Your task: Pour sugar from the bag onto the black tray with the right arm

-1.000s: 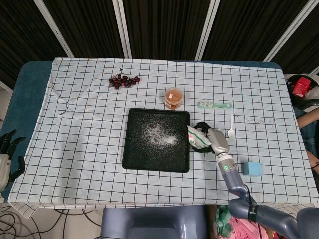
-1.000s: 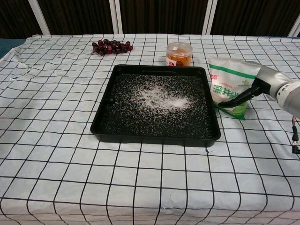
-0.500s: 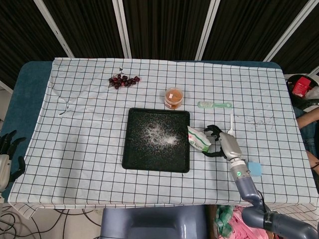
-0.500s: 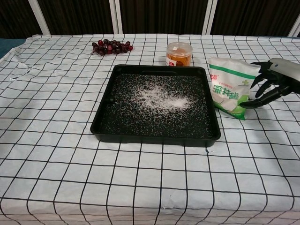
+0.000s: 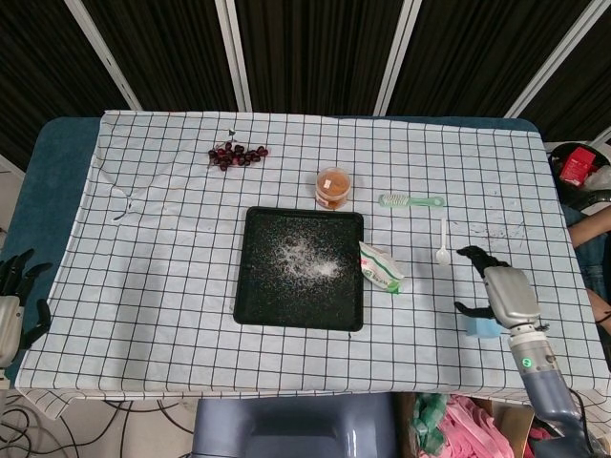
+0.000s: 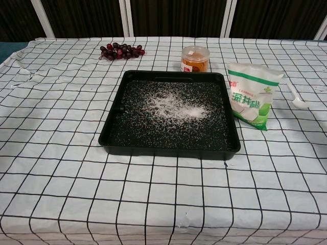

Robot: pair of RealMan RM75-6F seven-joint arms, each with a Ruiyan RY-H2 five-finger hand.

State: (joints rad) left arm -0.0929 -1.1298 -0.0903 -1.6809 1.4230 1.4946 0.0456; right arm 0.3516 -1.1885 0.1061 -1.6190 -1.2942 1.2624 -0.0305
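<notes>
The black tray (image 5: 253, 305) (image 6: 115, 135) lies mid-table with white sugar (image 5: 307, 260) (image 6: 173, 106) scattered over its floor. The white and green sugar bag (image 5: 382, 269) (image 6: 251, 95) stands on the cloth just right of the tray, and no hand touches it. My right hand (image 5: 496, 291) hovers well to the right of the bag, fingers spread and holding nothing; the chest view does not show it. My left hand (image 5: 13, 298) hangs off the table's left edge, fingers apart and holding nothing.
A clear-lidded jar (image 5: 332, 187) (image 6: 195, 58) stands behind the tray. Dark grapes (image 5: 236, 155) (image 6: 120, 51) lie at the back left. A green brush (image 5: 410, 200) and a white spoon (image 5: 442, 243) (image 6: 296, 97) lie right of the bag. A blue block (image 5: 480, 327) sits under my right hand.
My right hand let go of the sugar bag and drew back to the right, out of the chest view. The bag stays upright beside the tray.
</notes>
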